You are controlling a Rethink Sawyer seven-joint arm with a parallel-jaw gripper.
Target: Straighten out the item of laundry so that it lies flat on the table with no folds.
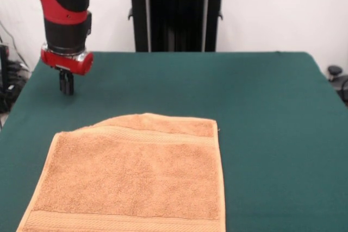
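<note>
Hangs at upper left of the frame, hand (66,84) with fingers drawn narrow and holding nothing, while towel (130,175) lies lower left to centre on the desk (272,112), below and right, far-left corner folded under.

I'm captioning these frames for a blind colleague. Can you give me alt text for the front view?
An orange-tan hand towel lies spread on a dark green table, mostly flat, with its far left corner apparently folded. A red and black robot arm hangs at upper left, its gripper apart from the towel and beyond its far edge.
</note>
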